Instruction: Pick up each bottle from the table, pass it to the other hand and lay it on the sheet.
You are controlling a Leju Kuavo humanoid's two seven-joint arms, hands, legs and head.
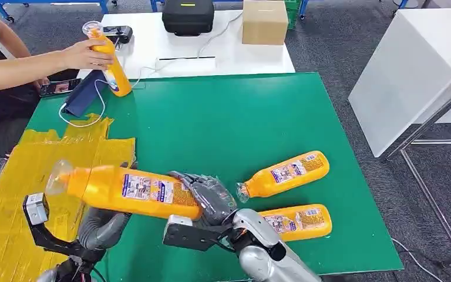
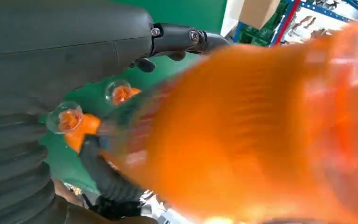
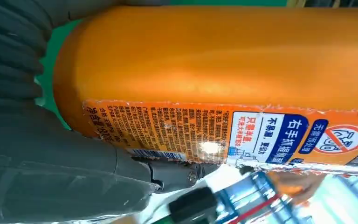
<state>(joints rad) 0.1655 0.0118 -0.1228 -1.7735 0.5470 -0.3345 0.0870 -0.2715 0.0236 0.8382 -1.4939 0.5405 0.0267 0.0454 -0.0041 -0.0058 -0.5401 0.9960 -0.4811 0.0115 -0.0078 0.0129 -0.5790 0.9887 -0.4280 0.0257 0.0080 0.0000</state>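
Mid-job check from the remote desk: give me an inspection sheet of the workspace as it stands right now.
Surface: green table; yellow sheet covers its near-left corner.
Job's things: held orange bottle lies level above the sheet's edge; two orange bottles, upper and lower, lie on the green.
Clutter: a person's hand holds a fourth bottle upright at the far-left corner; navy pouch beside it.
Hands: right hand grips the held bottle's base; left hand is close against it, grip unclear.
Cables: white cable by the pouch.
Surroundings: white table with cardboard box and black case; grey carpet.
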